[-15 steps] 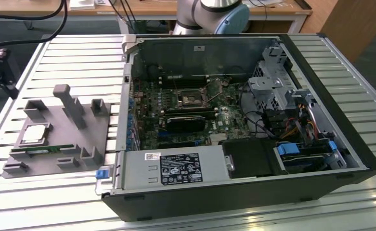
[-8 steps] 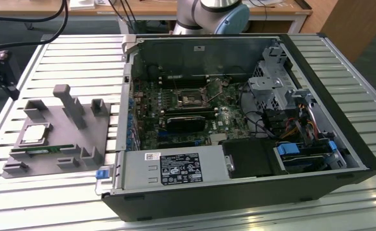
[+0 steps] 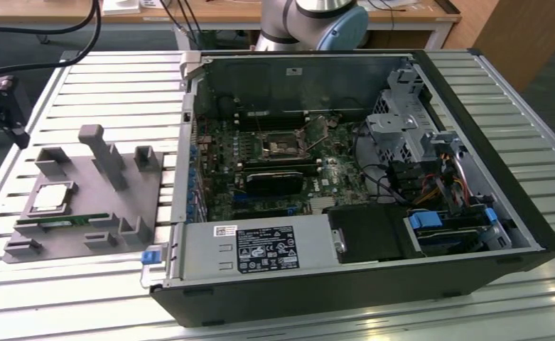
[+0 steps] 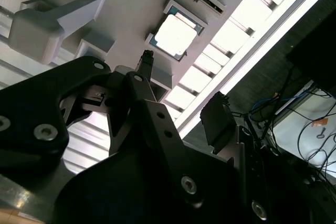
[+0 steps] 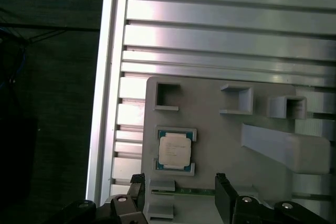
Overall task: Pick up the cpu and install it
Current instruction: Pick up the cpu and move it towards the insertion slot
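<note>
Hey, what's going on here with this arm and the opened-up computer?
A robot arm is working next to an open computer case. Its tool hangs open over a grey holder on the slatted table, close to the cpu. The cpu lies in its recess on the holder, not yet picked up.

On the table [image 3: 116, 85], the open computer case [image 3: 305, 71] lies at the exterior view's right, with the parts holder [image 3: 87, 202] just beside it at the left. The cpu [image 3: 52, 198] sits in a recess on the holder, with the memory stick [image 3: 55, 222] just in front. The claw [image 5: 179, 179] hangs above them.
</note>
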Robot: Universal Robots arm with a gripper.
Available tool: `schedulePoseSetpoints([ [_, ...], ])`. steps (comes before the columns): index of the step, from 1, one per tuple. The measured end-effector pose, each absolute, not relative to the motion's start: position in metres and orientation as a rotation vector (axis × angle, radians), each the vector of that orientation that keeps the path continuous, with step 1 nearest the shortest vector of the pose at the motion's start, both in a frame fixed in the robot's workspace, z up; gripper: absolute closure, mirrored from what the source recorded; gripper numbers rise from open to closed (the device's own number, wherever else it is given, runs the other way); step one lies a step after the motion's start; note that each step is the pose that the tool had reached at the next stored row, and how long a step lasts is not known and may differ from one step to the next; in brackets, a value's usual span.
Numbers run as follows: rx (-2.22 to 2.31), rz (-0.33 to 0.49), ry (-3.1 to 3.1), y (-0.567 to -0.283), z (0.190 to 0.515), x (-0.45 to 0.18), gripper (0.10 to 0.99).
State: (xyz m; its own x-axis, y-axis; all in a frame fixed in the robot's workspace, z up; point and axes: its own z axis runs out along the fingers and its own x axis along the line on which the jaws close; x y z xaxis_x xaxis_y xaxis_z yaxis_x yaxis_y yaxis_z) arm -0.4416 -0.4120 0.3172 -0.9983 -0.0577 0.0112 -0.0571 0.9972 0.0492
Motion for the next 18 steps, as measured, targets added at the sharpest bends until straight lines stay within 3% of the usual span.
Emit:
schedulePoseSetpoints([
  [18, 0.090, -0.077, -3.127, -0.412, 0.305, -0.442, 0.443],
])
